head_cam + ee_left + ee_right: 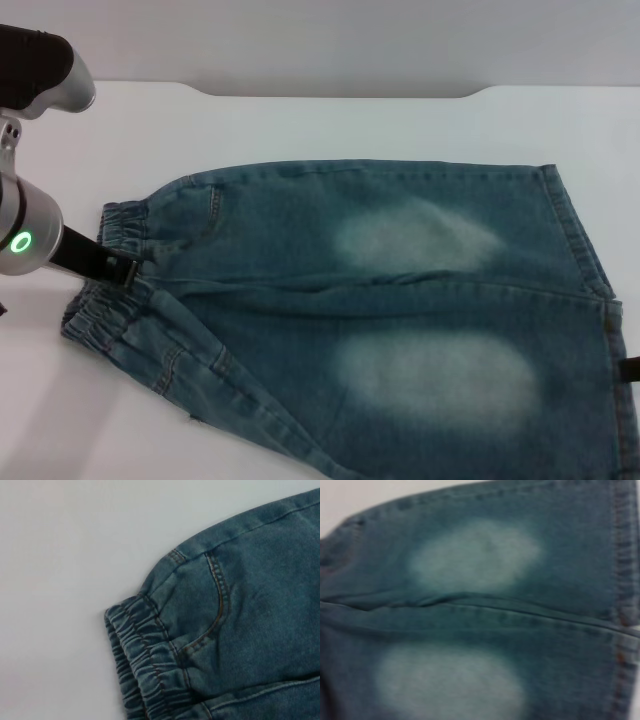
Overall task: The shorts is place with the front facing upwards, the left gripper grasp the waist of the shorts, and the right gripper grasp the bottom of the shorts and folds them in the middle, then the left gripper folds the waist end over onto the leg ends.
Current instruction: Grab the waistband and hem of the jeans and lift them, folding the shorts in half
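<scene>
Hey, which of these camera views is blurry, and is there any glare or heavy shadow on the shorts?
The right wrist view is soft: the shorts' seams and hem stitching smear. The left wrist view is sharp, showing the waist ruching and pocket stitching crisply. The head view is fairly clear, evenly lit, no glare, only a faint shadow under the left claw at the waist; the right claw barely shows at the right edge.

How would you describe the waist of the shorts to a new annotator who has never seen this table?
Find the blue denim shorts spread across the white table. Follow them to the end by the left gripper. The waist is the narrow, ruched elastic band there, unlike the straight, flat stitched hems at the opposite end.
</scene>
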Available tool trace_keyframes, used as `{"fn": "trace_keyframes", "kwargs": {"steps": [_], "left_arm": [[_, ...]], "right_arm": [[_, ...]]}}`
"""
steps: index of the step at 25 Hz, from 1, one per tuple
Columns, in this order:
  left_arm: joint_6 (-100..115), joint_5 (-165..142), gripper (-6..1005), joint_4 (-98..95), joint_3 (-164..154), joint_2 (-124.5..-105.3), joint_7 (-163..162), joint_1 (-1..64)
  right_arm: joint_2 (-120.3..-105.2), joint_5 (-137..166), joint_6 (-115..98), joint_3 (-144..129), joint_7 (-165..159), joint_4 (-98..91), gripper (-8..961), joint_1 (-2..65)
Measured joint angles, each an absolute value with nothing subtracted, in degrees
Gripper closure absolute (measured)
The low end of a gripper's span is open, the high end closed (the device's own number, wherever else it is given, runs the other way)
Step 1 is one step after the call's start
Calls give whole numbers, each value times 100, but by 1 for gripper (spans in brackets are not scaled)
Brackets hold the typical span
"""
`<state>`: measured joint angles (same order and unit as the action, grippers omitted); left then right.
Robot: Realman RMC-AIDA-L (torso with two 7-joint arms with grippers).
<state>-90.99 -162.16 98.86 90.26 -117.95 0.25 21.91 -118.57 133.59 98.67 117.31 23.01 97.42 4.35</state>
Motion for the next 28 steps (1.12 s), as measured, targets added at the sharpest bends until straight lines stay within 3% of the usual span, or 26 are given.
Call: {"fn": "trace_keyframes", "kwargs": {"steps": [14,28], "left_arm": [[-9193,-16216,958,9869,8977,-11803,27,2259],[-9198,-16216,957,9878,8965,-11803,26,2268]], "right_arm": [[-11871,13585,10095,11674,2097,9712,435,404],[-11855,13673,10187,11554,1972,9570,434,277]]}}
